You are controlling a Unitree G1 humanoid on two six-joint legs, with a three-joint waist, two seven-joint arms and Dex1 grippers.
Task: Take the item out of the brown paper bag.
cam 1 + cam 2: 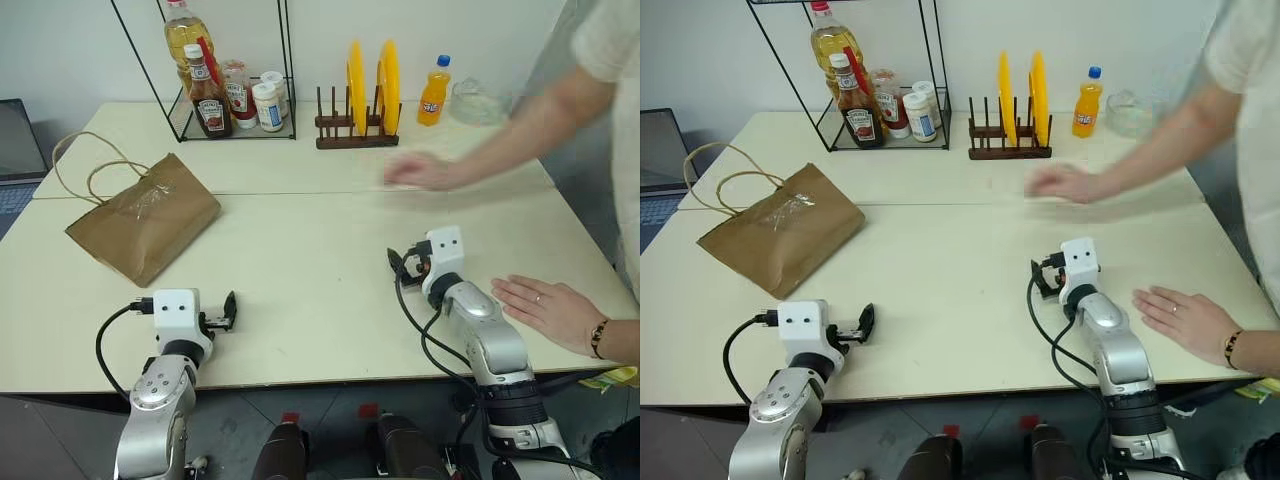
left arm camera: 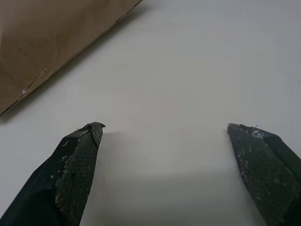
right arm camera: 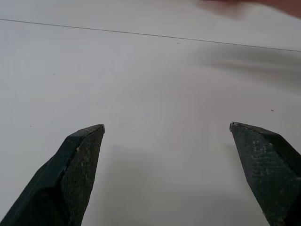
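The brown paper bag (image 1: 145,220) lies on its side at the left of the table, its beige loop handles (image 1: 88,165) spread out behind it. The item is hidden. My left gripper (image 2: 164,127) hovers open near the table's front edge, in front of the bag and a little to its right, with nothing between its fingers. A corner of the bag (image 2: 56,37) shows ahead of it in the left wrist view. My right gripper (image 3: 167,127) is open over bare tabletop right of centre, well apart from the bag.
A person's hand (image 1: 420,172) is blurred over the table beyond my right gripper; another hand (image 1: 545,310) rests flat beside my right arm. At the back stand a wire rack (image 1: 285,70) with bottles, a plate rack (image 1: 355,130) and an orange soda bottle (image 1: 433,92).
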